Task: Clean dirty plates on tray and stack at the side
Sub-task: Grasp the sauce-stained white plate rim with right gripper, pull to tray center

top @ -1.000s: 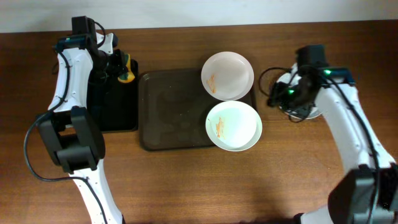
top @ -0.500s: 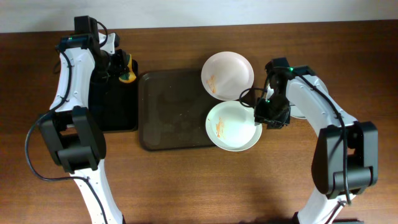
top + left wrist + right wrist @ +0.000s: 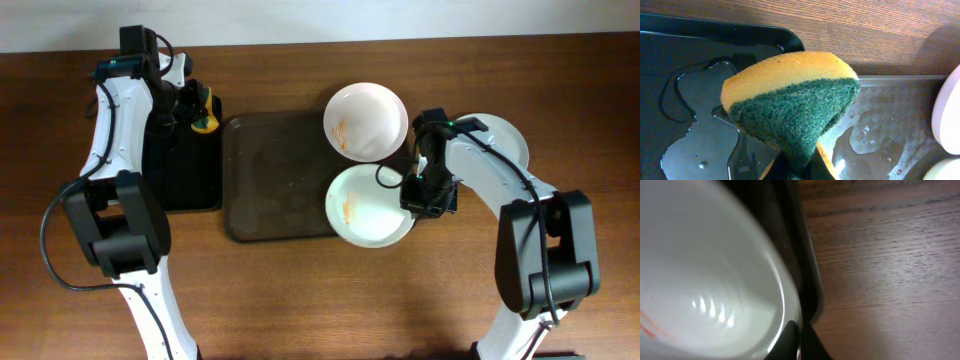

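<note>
Overhead view: where was your right tool (image 3: 425, 195)?

At the right edge of the nearer plate (image 3: 370, 205). My fingers were pinched down narrow on its rim, one above the lip and one below. The right wrist camera showed the white rim caught between my fingertips (image 3: 790, 332) at the bottom of the picture.

And where did that plate sit?

At the front right corner of the tray (image 3: 280, 180), with part of it hanging past the tray's rim over the table (image 3: 320, 290). An orange smear (image 3: 348, 208) marked its left side.

The other plates?

The farther plate (image 3: 366, 122) lay at the tray's back right corner, also overhanging the rim, with an orange smear of its own. It looked to be touching the nearer plate or just beside it; I could not tell which. The third plate (image 3: 497, 138) lay on the table to the right of the tray, partly hidden by my right arm.

Your left tool (image 3: 795, 167)?

Closed tight on a sponge (image 3: 790, 100), yellow with a green scouring face, held over the back right corner of the black bin (image 3: 180, 170) that stood left of the tray. Water lay pooled in the bin beneath it.
</note>
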### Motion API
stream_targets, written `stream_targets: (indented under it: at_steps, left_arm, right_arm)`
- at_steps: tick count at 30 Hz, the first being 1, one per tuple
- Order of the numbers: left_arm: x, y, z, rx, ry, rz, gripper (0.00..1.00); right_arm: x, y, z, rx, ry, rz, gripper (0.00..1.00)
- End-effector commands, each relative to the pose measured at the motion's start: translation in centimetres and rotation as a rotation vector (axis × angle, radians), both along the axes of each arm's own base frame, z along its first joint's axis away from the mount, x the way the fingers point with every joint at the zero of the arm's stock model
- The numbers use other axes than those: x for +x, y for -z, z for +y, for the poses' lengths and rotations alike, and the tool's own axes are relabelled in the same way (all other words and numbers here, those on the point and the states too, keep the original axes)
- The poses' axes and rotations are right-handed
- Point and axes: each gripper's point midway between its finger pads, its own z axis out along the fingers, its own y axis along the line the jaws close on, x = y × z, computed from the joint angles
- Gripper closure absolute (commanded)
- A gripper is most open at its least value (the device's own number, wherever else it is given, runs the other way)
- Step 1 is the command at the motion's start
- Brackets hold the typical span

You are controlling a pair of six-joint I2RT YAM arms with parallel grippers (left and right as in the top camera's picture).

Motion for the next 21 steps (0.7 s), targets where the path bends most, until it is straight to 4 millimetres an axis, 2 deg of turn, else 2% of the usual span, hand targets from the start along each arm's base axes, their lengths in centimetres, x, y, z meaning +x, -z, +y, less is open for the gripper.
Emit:
stream_targets:
  at_steps: [1, 5, 9, 14, 16, 18, 21]
  left_arm:
    - [0.2, -2.1, 0.0, 0.005, -0.008, -0.043, 0.99]
    - [0.2, -2.1, 0.0, 0.005, -0.008, -0.044, 0.99]
    - [0.2, -2.1, 0.2, 0.013, -0.011, -0.043, 0.99]
    - [0.2, -2.0, 0.4, 0.026, -0.015, -0.041, 0.99]
    - [0.2, -2.0, 0.4, 0.026, -0.016, -0.041, 0.99]
    - [0.2, -2.0, 0.4, 0.026, -0.016, -0.041, 0.99]
    - [0.2, -2.0, 0.4, 0.025, -0.015, -0.041, 0.99]
  right_arm:
    - [-0.4, 0.4, 0.5, -0.012, -0.016, 0.013, 0.96]
    - [-0.6, 0.2, 1.8, -0.007, -0.056, 0.006, 0.96]
    - [0.0, -0.9, 5.0, 0.024, -0.094, -0.035, 0.96]
    - [3.4, -2.3, 10.2, 0.074, 0.0, -0.196, 0.96]
    - [4.7, -2.2, 11.7, 0.054, 0.045, -0.277, 0.96]
    - [5.8, -2.2, 12.0, -0.023, 0.091, -0.362, 0.96]
    - [6.3, -1.9, 12.6, -0.081, 0.117, -0.424, 0.96]
